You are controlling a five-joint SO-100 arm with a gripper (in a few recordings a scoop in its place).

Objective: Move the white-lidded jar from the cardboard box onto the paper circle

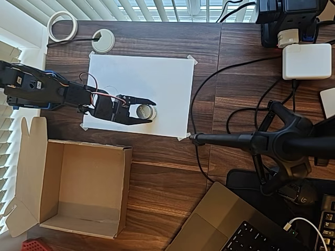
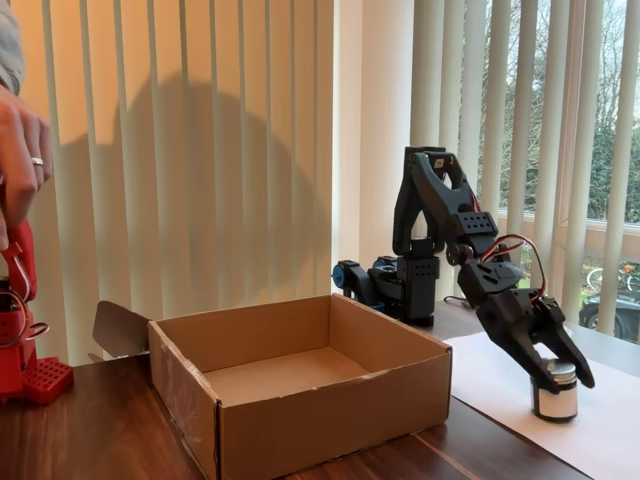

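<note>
The white-lidded jar [image 1: 143, 111] stands upright on the white sheet [image 1: 157, 78], outside the cardboard box [image 1: 73, 188]. The gripper [image 1: 145, 111] straddles the jar — one finger on each side, close against it; actual clamping cannot be confirmed. The box interior holds nothing.

Dark wood-grain desk [image 1: 172, 172] beside daylit windows [image 2: 520, 150] hung with white vertical blinds [image 2: 200, 150].
</note>
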